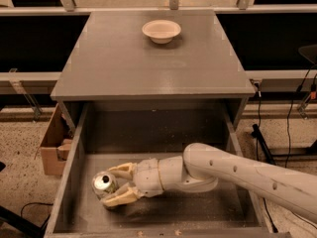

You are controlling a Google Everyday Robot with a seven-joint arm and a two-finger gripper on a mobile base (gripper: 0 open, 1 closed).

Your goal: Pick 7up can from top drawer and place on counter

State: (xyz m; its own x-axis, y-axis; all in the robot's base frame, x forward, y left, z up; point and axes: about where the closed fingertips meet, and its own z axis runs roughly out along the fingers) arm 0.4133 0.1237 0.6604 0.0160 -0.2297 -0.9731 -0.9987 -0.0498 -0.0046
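Grasping step: the gripper (110, 186) sits low inside the drawer (163, 213), toward its front-left part. The arm (237, 175) reaches in from the right, so the gripper meets the can side-on.
Can: the can (104, 183) stands upright on the drawer floor, silver top up, near the left wall and right at the gripper.
Gripper state: closing, one finger behind the can and one in front. Both lie very close to it, but no firm pinch shows.
Reason for the pose: a low, level approach probably lets the gripper close across the round body without tipping it.
Counter: the counter (148, 68) lies above and behind the drawer. A bowl (161, 30) sits near its back edge, so the wide front part looks like the place for the can.
Progress: early, by my reading; closing, lifting and placing are not yet done.
Risk: uneven closing could shove the light can toward the left wall or topple it.
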